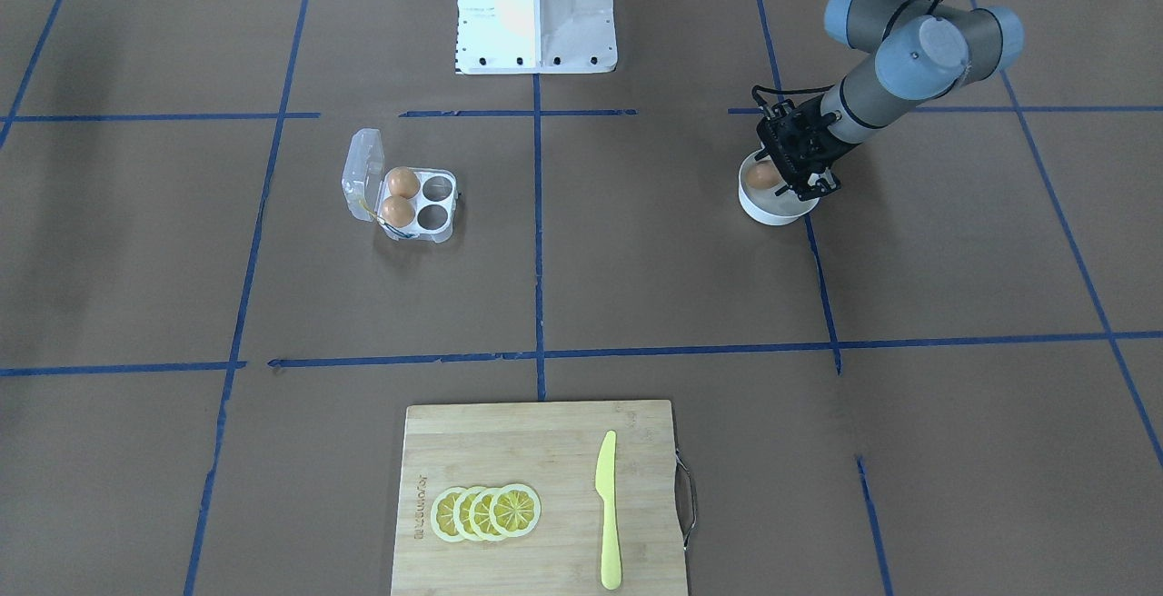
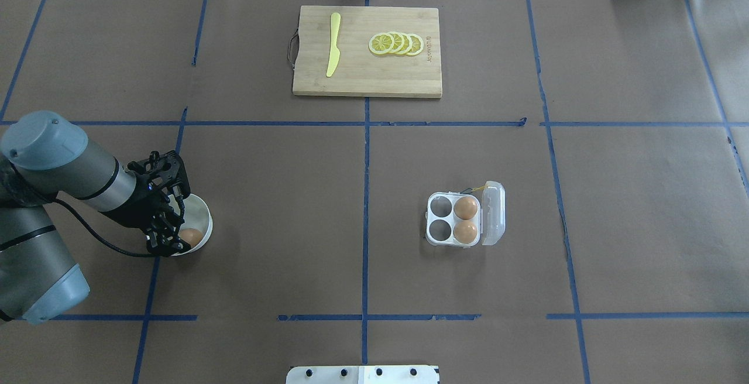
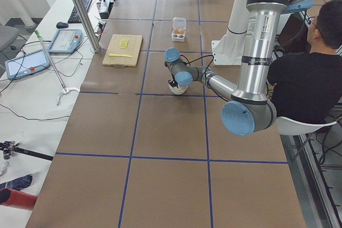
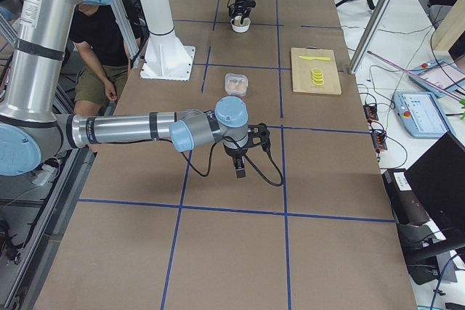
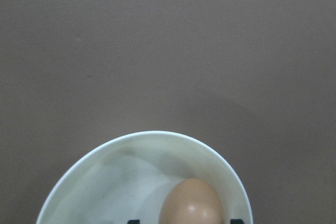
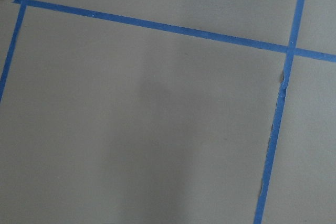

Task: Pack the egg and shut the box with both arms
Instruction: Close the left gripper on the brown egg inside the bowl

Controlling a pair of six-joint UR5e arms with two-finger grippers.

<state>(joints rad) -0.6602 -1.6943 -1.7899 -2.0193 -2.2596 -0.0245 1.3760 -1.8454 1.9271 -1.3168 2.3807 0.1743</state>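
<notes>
A tan-brown egg [image 5: 190, 203] lies in a round white bowl [image 5: 131, 145] on my left side. My left gripper [image 2: 178, 235] reaches down into the bowl [image 2: 202, 214], open, with its fingertips [image 5: 134, 221] either side of the egg [image 2: 191, 236] and a gap to it. The clear box [image 2: 462, 220] stands on my right half with its lid upright and open. It holds two eggs in the cups beside the lid; the other two cups are empty. My right gripper [image 4: 240, 168] hangs high over bare table, seen only from the side, so I cannot tell its state.
A wooden cutting board [image 2: 363, 82] at the far middle carries lemon slices [image 2: 397, 43] and a yellow knife [image 2: 333, 51]. The white pedestal [image 1: 536, 5] stands at my base. A seated person [image 3: 304, 78] shows beside the table.
</notes>
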